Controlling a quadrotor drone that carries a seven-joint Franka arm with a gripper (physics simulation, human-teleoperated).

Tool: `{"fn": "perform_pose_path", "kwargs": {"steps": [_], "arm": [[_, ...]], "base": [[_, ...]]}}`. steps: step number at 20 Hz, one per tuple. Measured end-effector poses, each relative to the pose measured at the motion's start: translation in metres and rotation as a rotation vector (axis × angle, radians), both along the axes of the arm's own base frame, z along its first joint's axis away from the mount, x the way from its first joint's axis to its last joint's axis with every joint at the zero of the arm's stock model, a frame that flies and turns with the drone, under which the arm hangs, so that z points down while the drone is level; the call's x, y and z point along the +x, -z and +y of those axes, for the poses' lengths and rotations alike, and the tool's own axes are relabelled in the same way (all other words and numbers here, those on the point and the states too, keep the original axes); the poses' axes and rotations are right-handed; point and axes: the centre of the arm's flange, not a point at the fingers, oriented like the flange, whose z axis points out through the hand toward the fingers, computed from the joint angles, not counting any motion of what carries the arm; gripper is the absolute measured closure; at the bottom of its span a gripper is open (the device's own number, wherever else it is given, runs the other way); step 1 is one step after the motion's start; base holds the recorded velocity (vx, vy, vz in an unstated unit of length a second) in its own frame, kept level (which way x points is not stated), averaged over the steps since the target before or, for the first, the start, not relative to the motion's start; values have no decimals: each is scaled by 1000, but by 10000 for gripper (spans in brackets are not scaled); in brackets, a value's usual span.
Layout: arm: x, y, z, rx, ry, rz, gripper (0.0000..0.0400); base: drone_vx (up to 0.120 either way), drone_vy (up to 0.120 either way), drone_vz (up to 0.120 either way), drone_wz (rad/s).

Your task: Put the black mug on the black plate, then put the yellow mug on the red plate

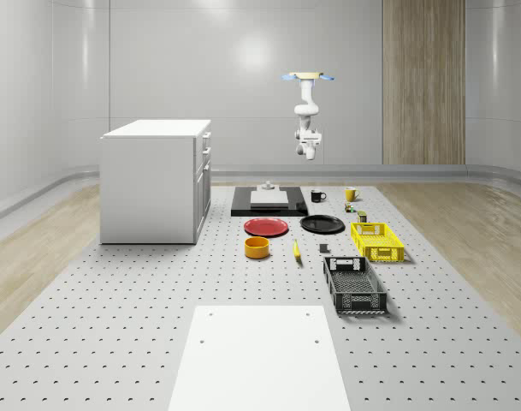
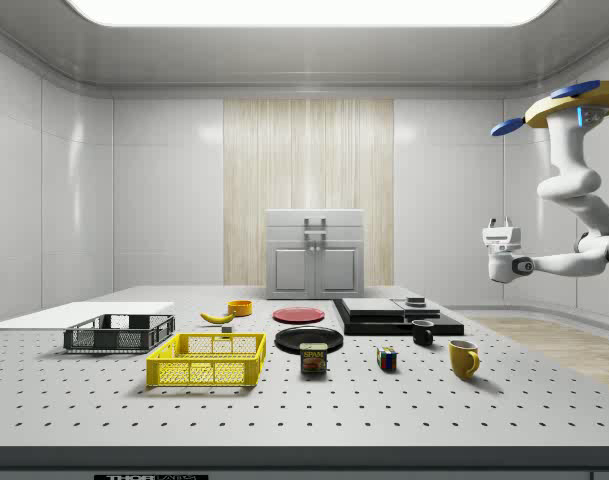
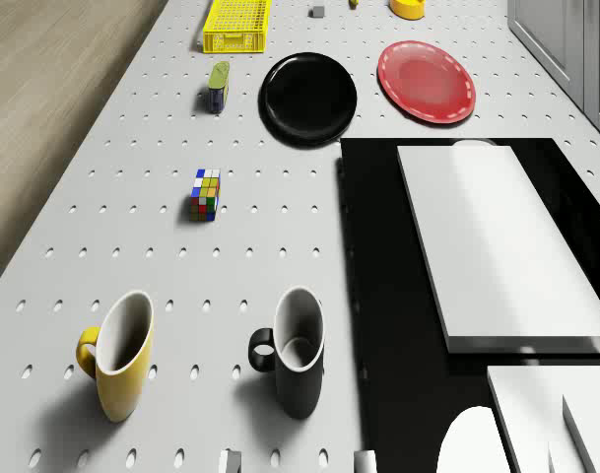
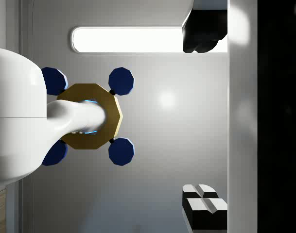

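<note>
The black mug (image 3: 298,350) and the yellow mug (image 3: 120,353) stand upright side by side on the perforated table, the black one beside a black slab. Farther along lie the black plate (image 3: 308,96) and the red plate (image 3: 427,81), both bare. The drone (image 1: 308,78) hovers high over the table's far end, behind the mugs (image 1: 318,196) (image 1: 351,194). My gripper (image 2: 499,232) hangs well above them at the side view's right and points upward toward the drone. In the wrist view the gripper (image 4: 203,119) is open, holding nothing.
A black slab (image 1: 269,208) with a white block lies next to the mugs. A Rubik's cube (image 3: 206,194) and a can (image 3: 218,87) sit between mugs and plates. A yellow basket (image 1: 376,240), black basket (image 1: 354,284), banana (image 1: 297,250), orange bowl (image 1: 257,247) and white cabinet (image 1: 156,180) stand around.
</note>
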Motion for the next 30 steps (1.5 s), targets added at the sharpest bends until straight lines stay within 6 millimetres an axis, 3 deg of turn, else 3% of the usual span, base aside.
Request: {"fn": "perform_pose_path", "kwargs": {"steps": [8,13,30], "arm": [[-3,-56,0,0,0,-6,0],[-1,-78,0,0,0,-10,0],[-1,-93,0,-1,0,-23,0]], "base": [[0,0,0,0],[0,0,0,0],[0,0,0,0]]}}
